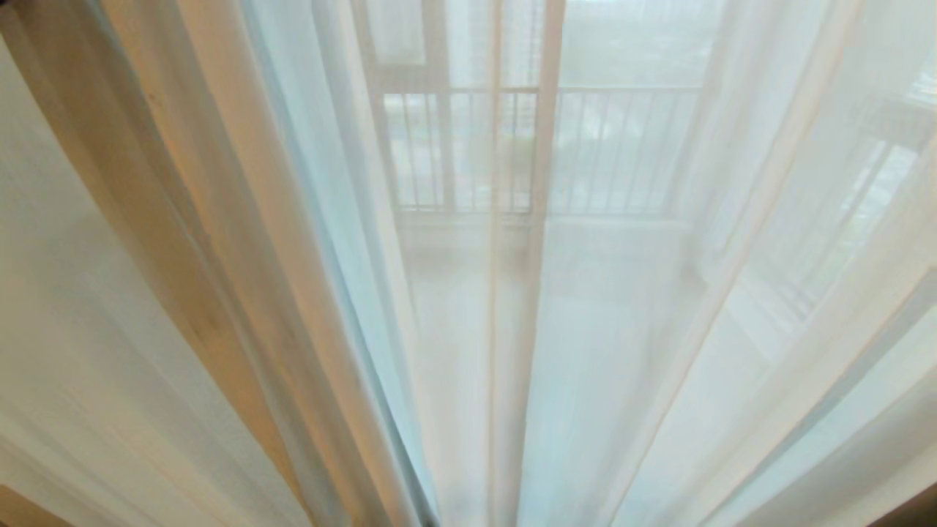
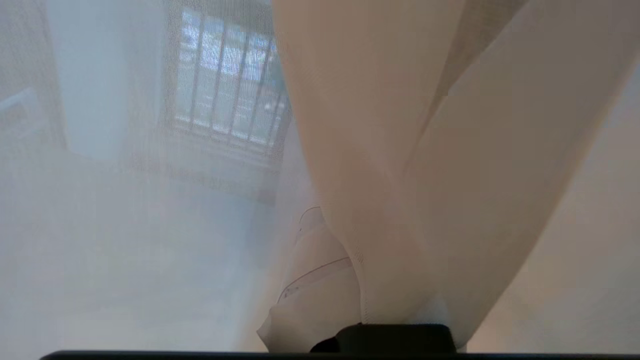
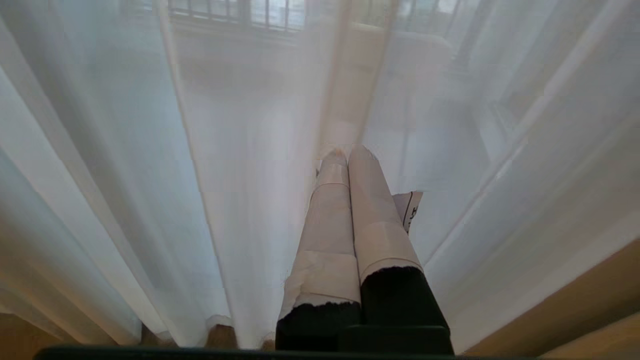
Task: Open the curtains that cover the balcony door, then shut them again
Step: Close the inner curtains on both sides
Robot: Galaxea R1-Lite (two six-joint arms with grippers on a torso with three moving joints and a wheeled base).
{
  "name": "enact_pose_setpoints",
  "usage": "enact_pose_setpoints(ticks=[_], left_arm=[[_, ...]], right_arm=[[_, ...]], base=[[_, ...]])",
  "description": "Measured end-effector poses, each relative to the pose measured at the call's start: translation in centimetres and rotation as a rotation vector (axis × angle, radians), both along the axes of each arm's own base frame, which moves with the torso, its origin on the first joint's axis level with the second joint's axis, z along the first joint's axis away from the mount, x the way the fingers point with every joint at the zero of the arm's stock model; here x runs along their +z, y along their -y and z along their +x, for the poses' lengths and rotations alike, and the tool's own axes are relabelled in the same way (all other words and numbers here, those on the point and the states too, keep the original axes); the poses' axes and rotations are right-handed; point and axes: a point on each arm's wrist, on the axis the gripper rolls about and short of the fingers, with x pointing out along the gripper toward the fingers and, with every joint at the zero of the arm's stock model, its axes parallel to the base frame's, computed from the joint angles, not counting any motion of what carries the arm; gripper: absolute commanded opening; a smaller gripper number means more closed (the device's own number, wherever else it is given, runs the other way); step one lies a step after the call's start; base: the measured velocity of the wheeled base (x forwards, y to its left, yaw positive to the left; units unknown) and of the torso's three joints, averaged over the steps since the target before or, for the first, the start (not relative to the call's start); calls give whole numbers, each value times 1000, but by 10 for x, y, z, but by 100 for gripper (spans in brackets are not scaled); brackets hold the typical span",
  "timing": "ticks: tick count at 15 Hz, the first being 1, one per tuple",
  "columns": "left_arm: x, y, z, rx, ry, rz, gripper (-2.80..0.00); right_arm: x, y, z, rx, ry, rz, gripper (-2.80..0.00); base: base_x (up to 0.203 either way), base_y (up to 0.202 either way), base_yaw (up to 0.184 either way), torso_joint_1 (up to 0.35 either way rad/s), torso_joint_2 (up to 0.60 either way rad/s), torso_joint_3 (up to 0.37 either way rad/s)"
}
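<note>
The curtains are hanging drawn across the whole head view, their hemmed edges meeting down the centre of the frame. A railing is showing through them in the upper middle. In the left wrist view, the left gripper is sitting at bottom centre, pinching a fold of curtain. In the right wrist view, the right gripper is pointing up from bottom centre, its taped fingers pressed together holding nothing, tips touching the fabric
</note>
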Motion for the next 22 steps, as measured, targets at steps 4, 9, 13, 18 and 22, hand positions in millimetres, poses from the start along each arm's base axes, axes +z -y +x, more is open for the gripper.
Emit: enact_pose_setpoints(ticks=[4, 9, 13, 18, 22], left_arm=[[0, 0, 0, 3, 0, 0, -280], [0, 0, 0, 4, 0, -2, -280], [4, 0, -1, 3, 43, -6, -280], [2, 0, -6, 2, 55, -8, -280], [5, -3, -22, 9, 77, -8, -280]], right_arm=[[0, 0, 0, 0, 0, 0, -280], [0, 0, 0, -2, 0, 0, -280], [0, 0, 0, 0, 0, 0, -280], [0, 0, 0, -1, 0, 0, -280], [0, 0, 0, 0, 0, 0, -280]], base=[[0, -170, -1, 2, 2, 3], [0, -20, 0, 0, 0, 0], [0, 0, 0, 0, 0, 0], [0, 0, 0, 0, 0, 0], [0, 0, 0, 0, 0, 0]])
